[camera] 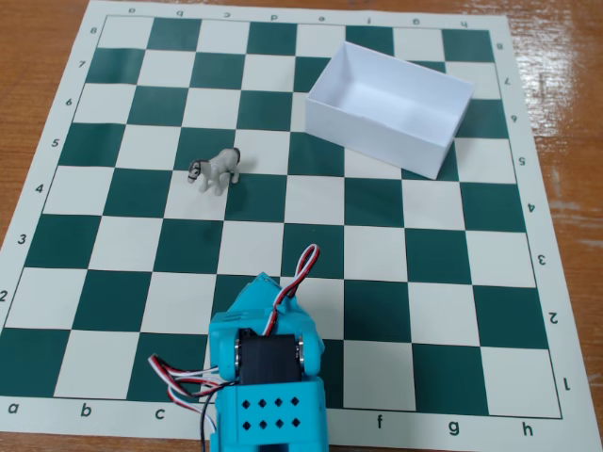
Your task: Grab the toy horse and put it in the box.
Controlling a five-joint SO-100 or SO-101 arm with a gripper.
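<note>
The toy horse [217, 168], pale grey-white with a darker mane and tail, stands upright on the chessboard left of centre, its head to the left. The white open-topped box [372, 139] sits on the board at the upper right, turned a little, and is empty. My turquoise arm enters from the bottom centre. Its gripper [265, 282] points mostly down at the board, well short of the horse and about two squares below it. The arm's body covers the fingers, so I cannot tell how the jaws stand. Nothing shows in them.
A green and cream chessboard mat [94, 235] covers most of the wooden table [28, 56]. Red, white and black cables [300, 273] loop off the arm near the wrist.
</note>
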